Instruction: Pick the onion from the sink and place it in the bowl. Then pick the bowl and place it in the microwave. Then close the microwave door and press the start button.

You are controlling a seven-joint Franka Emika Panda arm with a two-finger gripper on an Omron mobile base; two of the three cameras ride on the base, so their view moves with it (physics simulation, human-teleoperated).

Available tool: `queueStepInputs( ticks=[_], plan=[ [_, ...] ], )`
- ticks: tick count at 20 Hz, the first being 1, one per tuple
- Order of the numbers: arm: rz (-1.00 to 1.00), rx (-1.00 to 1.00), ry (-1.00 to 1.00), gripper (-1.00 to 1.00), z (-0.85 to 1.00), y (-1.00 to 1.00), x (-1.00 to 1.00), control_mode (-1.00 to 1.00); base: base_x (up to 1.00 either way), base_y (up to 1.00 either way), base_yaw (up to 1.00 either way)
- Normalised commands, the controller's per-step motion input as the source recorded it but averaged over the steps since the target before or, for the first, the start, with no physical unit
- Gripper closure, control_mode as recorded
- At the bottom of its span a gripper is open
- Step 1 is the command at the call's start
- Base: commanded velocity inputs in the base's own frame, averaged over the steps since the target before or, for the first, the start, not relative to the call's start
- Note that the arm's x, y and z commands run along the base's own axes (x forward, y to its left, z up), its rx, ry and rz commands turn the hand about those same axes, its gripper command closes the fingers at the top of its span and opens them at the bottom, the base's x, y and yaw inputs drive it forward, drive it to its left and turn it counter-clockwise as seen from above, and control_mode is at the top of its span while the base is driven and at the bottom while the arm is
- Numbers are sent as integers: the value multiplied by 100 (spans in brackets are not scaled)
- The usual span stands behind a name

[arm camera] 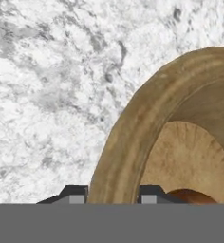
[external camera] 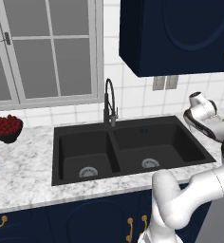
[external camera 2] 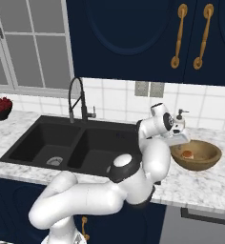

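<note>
White-and-grey marbled stone makes up the bench, which runs across the middle of both base views beneath navy wall cupboards and a grey-framed window at the upper left. Set into it is the matte black double-basin sink, both basins showing a silver drain, with the tall black arched faucet rising behind the divider. A small dark bowl heaped with red berries sits on the bench at the left edge of the left base view. At centre right of the right base view stands the wide light-brown wooden bowl, and the small round orange-tan onion lies inside it on the bottom. The white arm reaches over to that bowl, its claw at the bowl's far-left rim. In the hand view the two dark finger tips stand on either side of the bowl's thick rim, one outside over the stone, one inside near the onion at the lower right; the jaws straddle the rim, but whether they already pinch it I cannot tell.
</note>
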Motion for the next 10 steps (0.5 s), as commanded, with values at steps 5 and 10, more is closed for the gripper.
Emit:
queueStepInputs(
  ticks=[5, 10],
  plan=[
    [5, 0, -24, 100, 7, 0, -57, -100, 0, 0, 0],
    [8, -2, -30, 100, 11, 4, -72, -100, 0, 0, 0]
  ],
)
